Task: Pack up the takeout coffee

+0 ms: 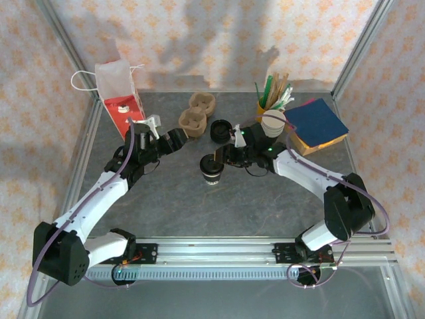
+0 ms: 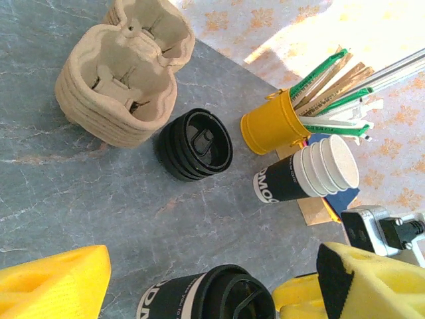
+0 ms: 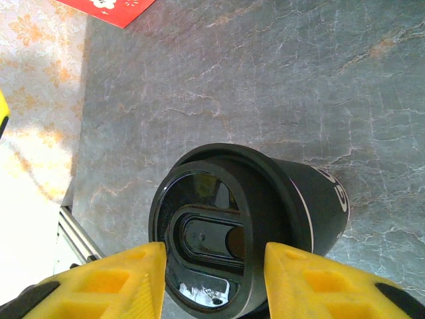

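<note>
At the middle of the surface (image 1: pixel 199 206), my right fingers (image 3: pixel 99 282) are part open at the takeout coffee's lid; my left fingers (image 2: pixel 53 282) gape open beside it.

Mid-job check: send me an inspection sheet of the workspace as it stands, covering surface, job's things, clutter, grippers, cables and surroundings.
Surface: grey marbled table, no spills seen.
Job's things: takeout coffee upright mid-table, lid on; red bag standing at the back left.
Clutter: pulp carriers, spare black lids, lidless cup stack, yellow tin of stirrers, blue and yellow napkins.
Grippers: right gripper part open at the coffee's lid; left gripper open, empty, facing the cup.
Cables: purple cables run along both arms, no snag seen.
Surroundings: floral walls, metal frame; nothing else seen.
</note>
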Tool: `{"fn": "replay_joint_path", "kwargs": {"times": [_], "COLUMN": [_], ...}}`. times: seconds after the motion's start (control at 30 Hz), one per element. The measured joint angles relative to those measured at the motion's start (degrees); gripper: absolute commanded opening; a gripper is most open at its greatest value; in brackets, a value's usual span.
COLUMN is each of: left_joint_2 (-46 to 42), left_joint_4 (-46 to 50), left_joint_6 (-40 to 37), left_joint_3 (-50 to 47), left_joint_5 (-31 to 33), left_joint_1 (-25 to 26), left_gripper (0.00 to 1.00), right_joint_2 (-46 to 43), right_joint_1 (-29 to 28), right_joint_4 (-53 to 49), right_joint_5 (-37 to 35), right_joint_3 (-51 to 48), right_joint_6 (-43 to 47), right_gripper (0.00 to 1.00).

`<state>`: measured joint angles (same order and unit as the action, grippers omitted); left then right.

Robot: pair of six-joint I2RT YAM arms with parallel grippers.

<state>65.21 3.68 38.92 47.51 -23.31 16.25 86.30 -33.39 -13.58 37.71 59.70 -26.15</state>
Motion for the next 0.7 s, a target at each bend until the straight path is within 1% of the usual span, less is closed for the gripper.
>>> {"fn": "replay_joint_path", "kwargs": {"times": [0.17,0.3,0.33,0.37,0.47,0.6,0.7], "left_joint_2": [0.09,0.85,1.22,1.60,3.13,6.05,8.74], "left_joint_4": [0.17,0.17,0.17,0.17,0.20,0.07,-0.17], "left_joint_6": [0.00,0.00,0.00,-0.02,-0.07,-0.81,-1.53], "left_joint_3": [0.00,0.00,0.00,0.00,0.00,0.00,0.02], "left_joint_5": [0.00,-0.07,-0.11,-0.26,-0.68,-3.67,-6.73], "left_joint_1": [0.00,0.00,0.09,0.15,0.63,1.99,3.52], "left_gripper": [0.82,0.83,0.83,0.83,0.84,0.86,0.87], "right_joint_2": [0.00,-0.24,-0.48,-0.72,-1.92,-4.13,-5.40], "right_joint_1": [-0.11,-0.11,-0.11,-0.11,0.09,1.75,2.93], "right_joint_4": [-0.02,-0.11,-0.15,-0.28,-1.01,-0.92,-0.76], "right_joint_5": [-0.02,-0.44,-0.61,-0.87,-2.10,-2.78,-2.78], "right_joint_3": [0.04,0.22,0.22,0.22,0.22,-0.70,-2.49], "right_joint_6": [0.00,0.11,0.17,0.22,0.31,-0.28,-0.42], "right_gripper": [0.43,0.45,0.47,0.52,0.55,0.60,0.61]}}
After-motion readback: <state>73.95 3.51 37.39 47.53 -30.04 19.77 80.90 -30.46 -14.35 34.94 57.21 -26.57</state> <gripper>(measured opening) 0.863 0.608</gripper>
